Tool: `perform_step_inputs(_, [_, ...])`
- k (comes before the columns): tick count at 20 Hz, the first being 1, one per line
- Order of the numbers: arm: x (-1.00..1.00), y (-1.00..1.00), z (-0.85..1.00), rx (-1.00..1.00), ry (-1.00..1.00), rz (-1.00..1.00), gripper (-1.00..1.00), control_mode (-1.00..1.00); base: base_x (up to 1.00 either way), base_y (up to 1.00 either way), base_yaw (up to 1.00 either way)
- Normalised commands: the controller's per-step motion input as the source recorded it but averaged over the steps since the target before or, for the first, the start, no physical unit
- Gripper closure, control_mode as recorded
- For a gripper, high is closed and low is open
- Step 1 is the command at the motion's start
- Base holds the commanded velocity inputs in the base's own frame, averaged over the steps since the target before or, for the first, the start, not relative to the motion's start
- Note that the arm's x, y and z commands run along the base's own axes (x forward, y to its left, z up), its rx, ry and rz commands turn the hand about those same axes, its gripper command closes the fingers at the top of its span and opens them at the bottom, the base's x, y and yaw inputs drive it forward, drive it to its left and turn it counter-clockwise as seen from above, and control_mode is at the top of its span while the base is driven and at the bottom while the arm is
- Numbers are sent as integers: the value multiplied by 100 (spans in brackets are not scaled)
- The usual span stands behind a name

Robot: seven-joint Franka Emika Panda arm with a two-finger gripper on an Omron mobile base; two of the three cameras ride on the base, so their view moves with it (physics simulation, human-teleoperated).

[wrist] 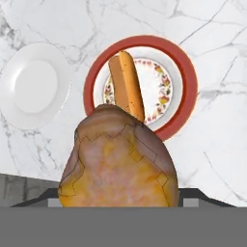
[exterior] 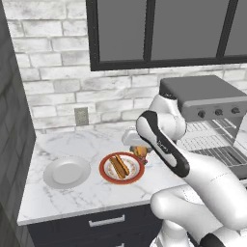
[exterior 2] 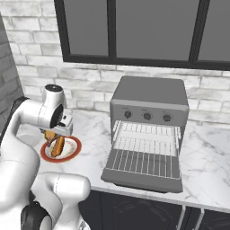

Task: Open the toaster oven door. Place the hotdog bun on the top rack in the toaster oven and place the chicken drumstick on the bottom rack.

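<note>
One item lifted: chicken drumstick [wrist: 118, 159] clamped in gripper [exterior: 140, 152], just above red-rimmed plate [wrist: 185, 79]. Hotdog bun [wrist: 126, 85] lies on that plate. Toaster oven door [exterior 2: 141, 175] down, racks exposed. Next, likely: carry drumstick from plate to bottom rack [exterior 2: 144, 161].

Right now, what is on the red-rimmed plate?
The hotdog bun lies on the red-rimmed plate. The chicken drumstick is lifted above it in the gripper and hides the plate's near edge, so anything there is unseen.
</note>
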Motion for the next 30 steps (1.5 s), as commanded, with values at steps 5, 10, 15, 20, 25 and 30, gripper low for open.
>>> perform_step_inputs(5, [-1,-66,1,0,0,-1,100,-100,0,0,0])
perform_step_inputs(10, [-1,-61,-3,0,0,-17,100,-100,0,0,0])
perform_step_inputs(15, [0,-66,0,0,0,-12,100,-100,0,0,0])
perform_step_inputs(20, [0,-65,0,-1,0,-10,100,-100,0,0,0])
perform_step_inputs(25, [0,-61,-2,-4,6,-9,100,-100,0,0,0])
perform_step_inputs(30, [2,-63,-3,-3,4,-7,100,-100,0,0,0])
